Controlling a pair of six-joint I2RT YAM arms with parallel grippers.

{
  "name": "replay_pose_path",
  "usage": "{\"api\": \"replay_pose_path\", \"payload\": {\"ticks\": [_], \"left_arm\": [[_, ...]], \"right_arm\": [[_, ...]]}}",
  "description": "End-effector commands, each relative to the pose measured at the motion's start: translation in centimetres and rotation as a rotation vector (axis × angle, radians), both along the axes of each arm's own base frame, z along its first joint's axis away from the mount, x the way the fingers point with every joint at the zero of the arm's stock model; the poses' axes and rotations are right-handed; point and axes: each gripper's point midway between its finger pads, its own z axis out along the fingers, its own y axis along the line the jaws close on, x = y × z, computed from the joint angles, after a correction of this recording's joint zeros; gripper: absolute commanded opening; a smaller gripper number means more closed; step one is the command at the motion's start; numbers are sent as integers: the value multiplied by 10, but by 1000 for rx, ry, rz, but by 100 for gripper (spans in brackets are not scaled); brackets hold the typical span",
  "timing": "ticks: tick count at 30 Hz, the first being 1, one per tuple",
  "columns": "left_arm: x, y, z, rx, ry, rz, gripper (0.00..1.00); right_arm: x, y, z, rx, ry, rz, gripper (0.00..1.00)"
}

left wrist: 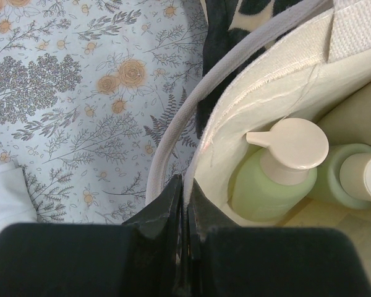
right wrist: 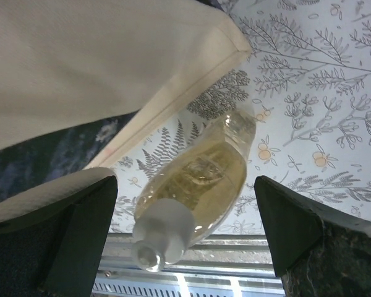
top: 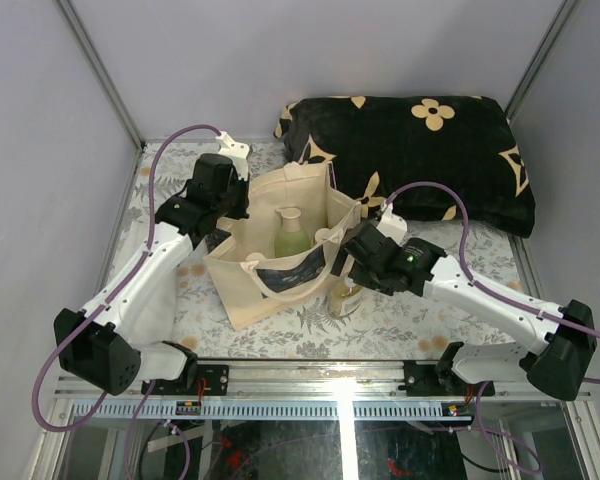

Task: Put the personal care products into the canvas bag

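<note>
The canvas bag (top: 270, 275) stands open mid-table, with its navy panel facing the front. My left gripper (top: 225, 207) is shut on the bag's rim (left wrist: 204, 148), with cloth pinched between the jaws. Two olive-green bottles with pale caps stand inside, one nearer (left wrist: 273, 182) and one farther (left wrist: 352, 179); the nearer also shows in the top view (top: 291, 236). The clear amber bottle (right wrist: 198, 176) stands on the table beside the bag's front right corner (top: 343, 298). My right gripper (right wrist: 184, 185) is open, with a finger on either side of it and not touching. The cream bottle is not visible.
A black cushion with cream flowers (top: 420, 150) lies at the back right, behind the bag. The bag's side wall (right wrist: 80, 74) is close to my right gripper's left finger (right wrist: 80, 235). The table's front rail (top: 330, 375) lies just beyond the amber bottle.
</note>
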Motion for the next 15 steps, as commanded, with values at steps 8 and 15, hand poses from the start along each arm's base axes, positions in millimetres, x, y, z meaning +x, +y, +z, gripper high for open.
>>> {"api": "replay_pose_path", "payload": {"ticks": [8,15], "left_arm": [[6,-3,9,-15,-52,-4,0],[5,-7,7,-23,-41,-21,0]], "right_arm": [[-17,-3,-25,-40,105,30,100],[-6,8,-36,-68,100,63,98]]}}
